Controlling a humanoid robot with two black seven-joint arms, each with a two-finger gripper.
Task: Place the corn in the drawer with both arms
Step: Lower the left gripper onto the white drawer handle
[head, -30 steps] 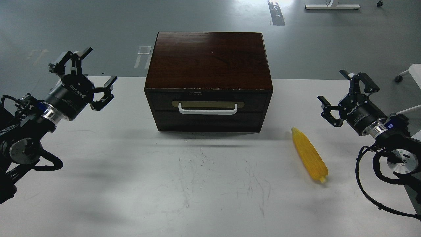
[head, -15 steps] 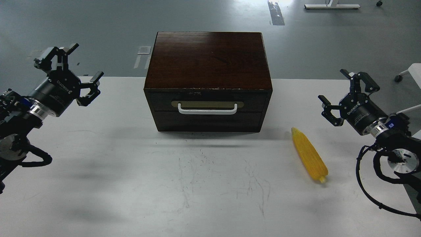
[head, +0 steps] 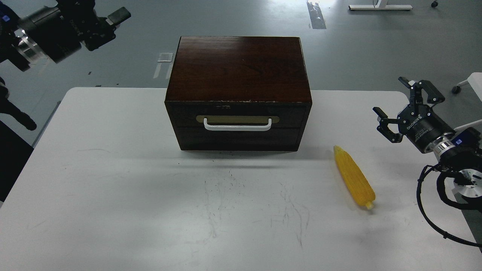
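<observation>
The yellow corn (head: 354,177) lies on the white table (head: 113,188), right of the dark brown box (head: 238,64), its stub end toward me. The drawer (head: 238,117) in the box front is closed; its white bar handle (head: 237,125) sits on a brass plate. My left gripper (head: 107,19) is raised high at the top left, beyond the table's far left corner, partly cut off by the frame edge; its visible finger is splayed out and it holds nothing. My right gripper (head: 395,101) is open and empty, above the table's right edge, right of and beyond the corn.
A second drawer front (head: 238,138) sits below the handled one. Grey floor lies beyond the table, with a white chair base (head: 465,84) at the far right. My right arm's cables (head: 433,218) hang over the table's right edge.
My left arm has swung up and away, from beside the box to the top left corner. My right gripper has drawn slightly right. The corn and drawer have not moved.
</observation>
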